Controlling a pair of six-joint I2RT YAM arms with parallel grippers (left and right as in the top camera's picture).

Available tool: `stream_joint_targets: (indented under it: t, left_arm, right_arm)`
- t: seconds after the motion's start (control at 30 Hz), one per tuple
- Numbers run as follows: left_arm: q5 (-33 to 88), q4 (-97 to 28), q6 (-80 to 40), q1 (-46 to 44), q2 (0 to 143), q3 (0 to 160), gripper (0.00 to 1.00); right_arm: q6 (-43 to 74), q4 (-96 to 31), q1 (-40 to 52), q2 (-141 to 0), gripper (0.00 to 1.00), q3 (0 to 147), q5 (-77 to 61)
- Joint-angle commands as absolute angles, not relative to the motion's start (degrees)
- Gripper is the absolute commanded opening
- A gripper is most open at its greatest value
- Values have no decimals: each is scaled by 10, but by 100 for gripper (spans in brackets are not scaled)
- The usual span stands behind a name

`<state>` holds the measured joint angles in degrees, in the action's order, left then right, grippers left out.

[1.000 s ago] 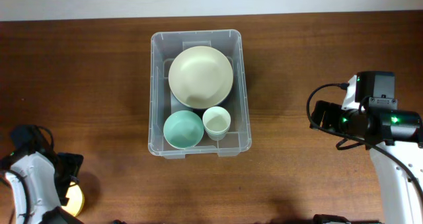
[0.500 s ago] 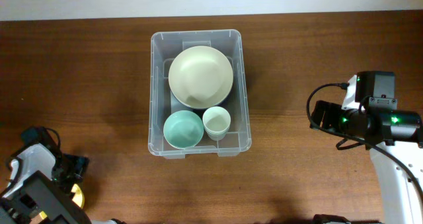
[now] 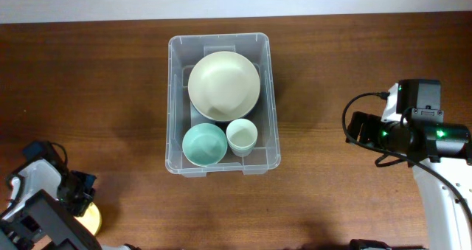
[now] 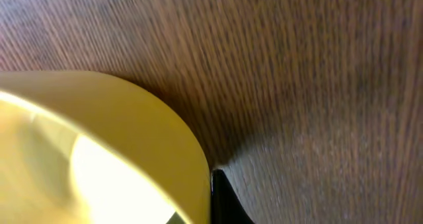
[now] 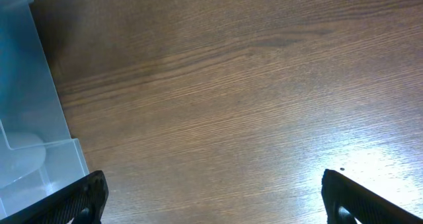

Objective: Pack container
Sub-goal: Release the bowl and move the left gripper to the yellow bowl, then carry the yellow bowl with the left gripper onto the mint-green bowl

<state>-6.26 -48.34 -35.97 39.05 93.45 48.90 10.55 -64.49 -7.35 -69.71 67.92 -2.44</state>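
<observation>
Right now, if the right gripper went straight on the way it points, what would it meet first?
Probably the bare wooden table: the right gripper, jaws open, faces only wood. The container sits off to one side of that line, though depth is unclear.

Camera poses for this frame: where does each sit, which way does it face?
Overhead: above the table, straight down on the container; left arm and right arm show.
Left wrist: close over the table, on the yellow dish; one gripper finger at its rim.
Right wrist: facing down at bare table; open right gripper frames it.
Shared: overhead and right wrist see the container; overhead and left wrist the yellow dish.
</observation>
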Motion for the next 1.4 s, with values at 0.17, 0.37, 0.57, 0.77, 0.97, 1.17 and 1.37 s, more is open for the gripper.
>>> stream_joint_targets:
  t: [0.17,0.37,0.57,0.77,0.97,1.17,1.37]
  left_arm:
    - [-50,-578,-350,342,910,583,1]
    - [-23,-647,-341,202,804,695,0]
    - [-24,-719,-324,4,778,868,0]
    - [-34,-697,-320,-206,826,947,0]
    - [-22,-697,-321,-293,924,947,1]
    - [28,-709,-326,-303,1027,947,1]
    - [29,-717,-330,-302,1076,947,1]
  right_arm:
    - [108,-642,-72,-695,99,681,-19]
    - [108,-643,-72,-695,99,681,-19]
    - [108,-642,-72,-695,99,681,-19]
    - [108,-642,-72,-695,99,681,-19]
    - [108,-643,-72,-695,99,681,-19]
    - [108,-645,-72,-695,99,681,-19]
    - [108,-647,-72,-695,99,681,-19]
